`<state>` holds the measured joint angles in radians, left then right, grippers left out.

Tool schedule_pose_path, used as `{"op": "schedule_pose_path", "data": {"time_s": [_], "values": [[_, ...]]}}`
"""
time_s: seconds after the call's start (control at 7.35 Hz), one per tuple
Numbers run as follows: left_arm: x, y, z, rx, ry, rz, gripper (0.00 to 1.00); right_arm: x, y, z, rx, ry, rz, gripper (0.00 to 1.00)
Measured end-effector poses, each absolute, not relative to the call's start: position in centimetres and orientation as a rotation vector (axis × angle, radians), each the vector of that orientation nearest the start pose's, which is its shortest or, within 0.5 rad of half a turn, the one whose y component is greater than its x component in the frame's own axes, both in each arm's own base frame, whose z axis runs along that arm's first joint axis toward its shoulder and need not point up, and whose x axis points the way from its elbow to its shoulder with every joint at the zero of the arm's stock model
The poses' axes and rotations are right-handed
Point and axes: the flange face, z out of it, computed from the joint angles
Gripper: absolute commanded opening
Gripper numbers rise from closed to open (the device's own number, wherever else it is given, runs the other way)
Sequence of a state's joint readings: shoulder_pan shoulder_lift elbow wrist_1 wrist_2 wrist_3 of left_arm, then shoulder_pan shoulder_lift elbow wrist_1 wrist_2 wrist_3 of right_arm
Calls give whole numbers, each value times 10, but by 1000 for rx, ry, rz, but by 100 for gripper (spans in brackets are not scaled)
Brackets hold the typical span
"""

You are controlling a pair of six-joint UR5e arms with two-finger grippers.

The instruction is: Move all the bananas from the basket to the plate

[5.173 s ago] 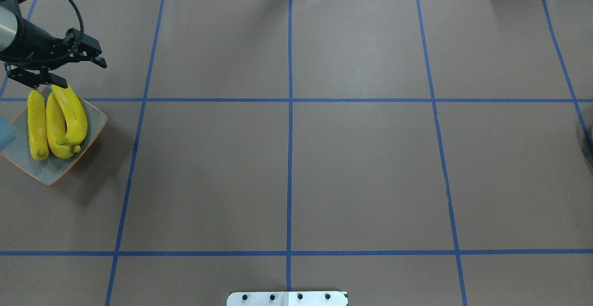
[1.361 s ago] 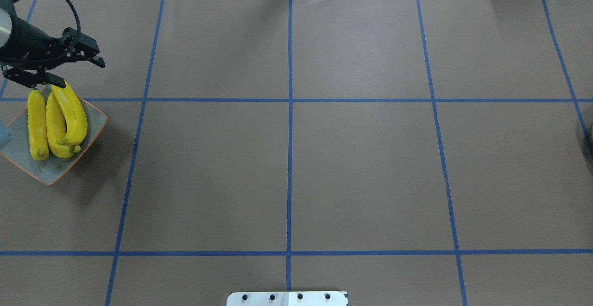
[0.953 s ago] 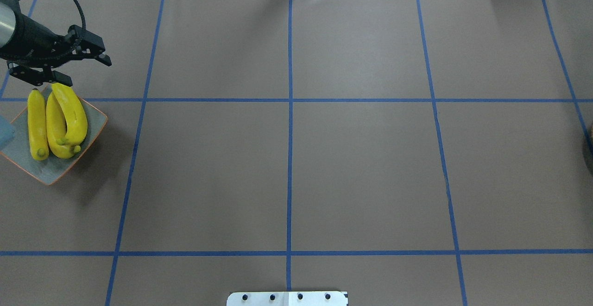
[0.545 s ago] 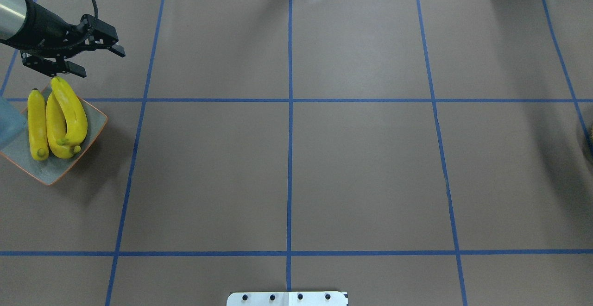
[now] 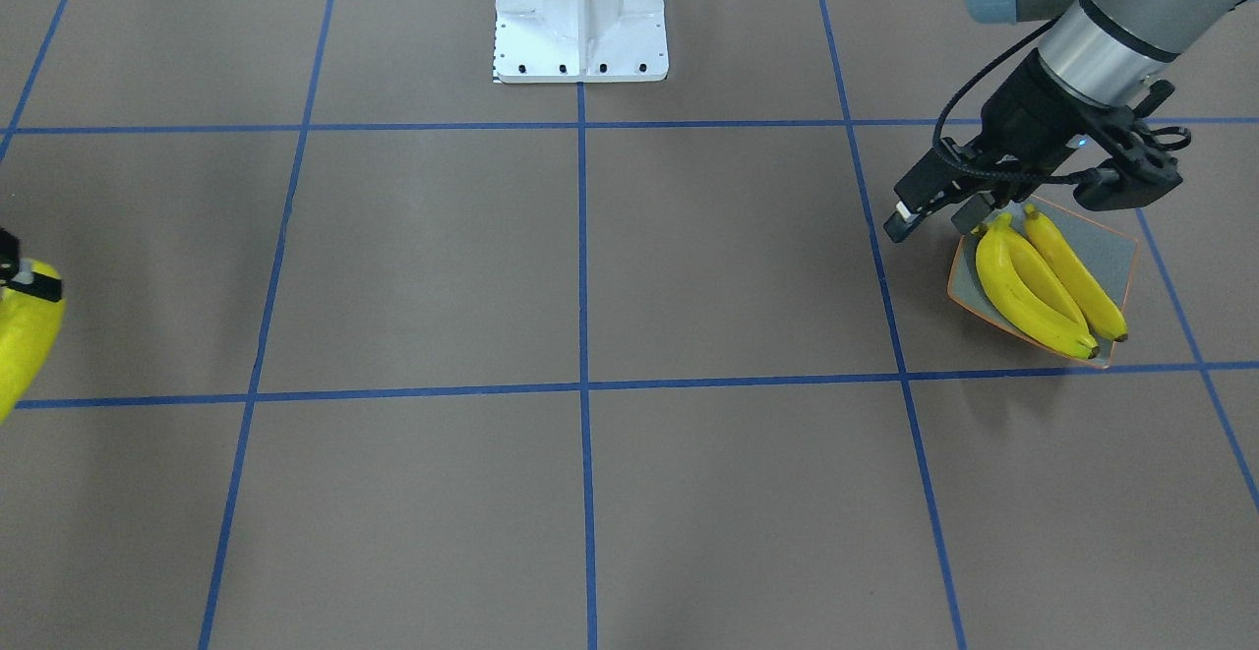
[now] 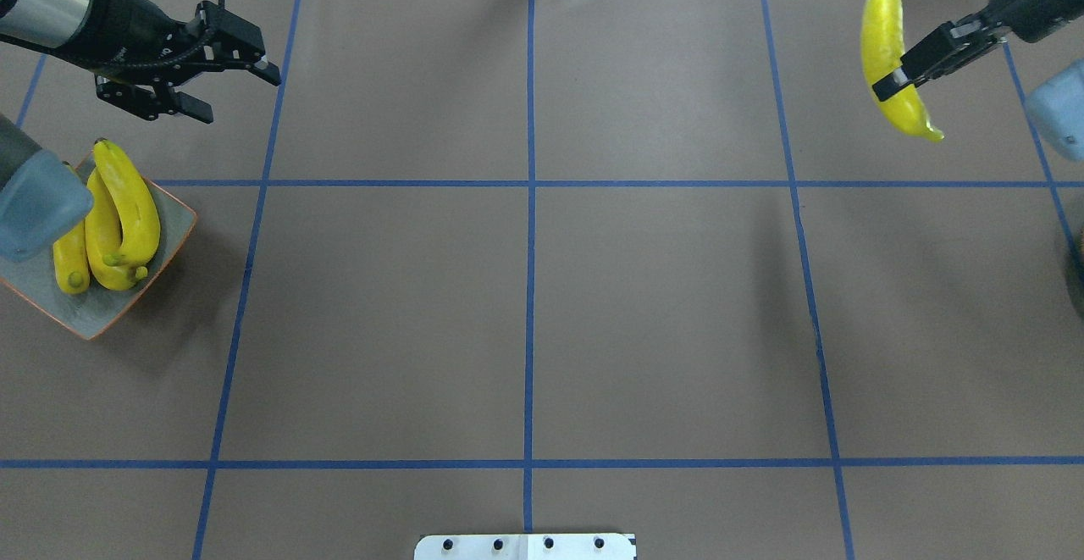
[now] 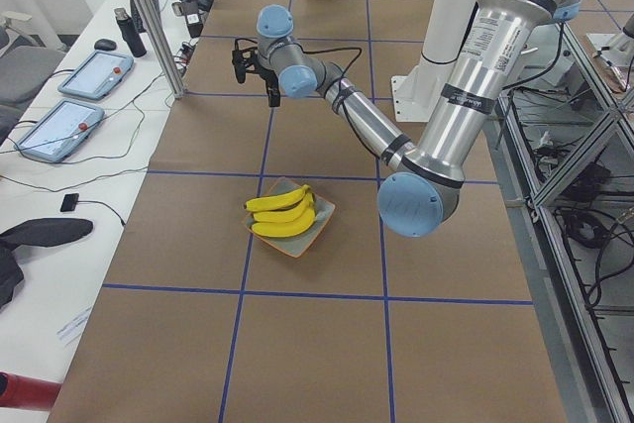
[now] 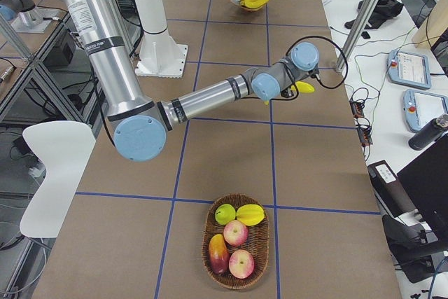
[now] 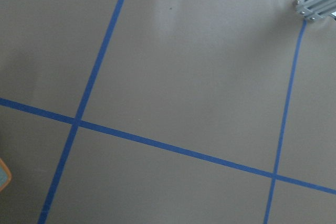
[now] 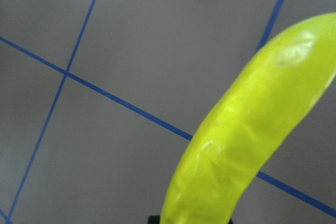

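The grey-green plate (image 6: 165, 225) with an orange rim sits at the table's left edge. Three yellow bananas (image 6: 127, 204) lie on it side by side, also seen in the front view (image 5: 1033, 286). My left gripper (image 6: 241, 96) is open and empty, above the table just beyond the plate. My left arm's wrist hides part of the plate. My right gripper (image 6: 899, 79) is shut on another banana (image 6: 885, 35), held in the air over the far right of the table. That banana fills the right wrist view (image 10: 247, 140).
A wicker basket (image 8: 210, 232) at the table's right end holds apples and other fruit. Only its dark edge (image 6: 1077, 276) shows in the overhead view. The robot's white base (image 5: 580, 11) stands at the near middle. Blue tape lines cross the brown table.
My left gripper has risen from the plate's far corner and moved right and away, still open. My right arm has come into view at the far right with a banana.
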<state>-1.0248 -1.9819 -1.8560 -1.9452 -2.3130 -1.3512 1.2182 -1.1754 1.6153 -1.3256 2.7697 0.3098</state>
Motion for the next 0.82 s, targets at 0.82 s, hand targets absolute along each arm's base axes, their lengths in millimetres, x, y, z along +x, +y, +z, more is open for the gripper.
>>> {"op": "schedule_pose_path", "data": {"time_s": [0.82], "values": [[305,-533,188,15,1390,-257,99,-343,-533,196,44,-1387,-608,0]]}}
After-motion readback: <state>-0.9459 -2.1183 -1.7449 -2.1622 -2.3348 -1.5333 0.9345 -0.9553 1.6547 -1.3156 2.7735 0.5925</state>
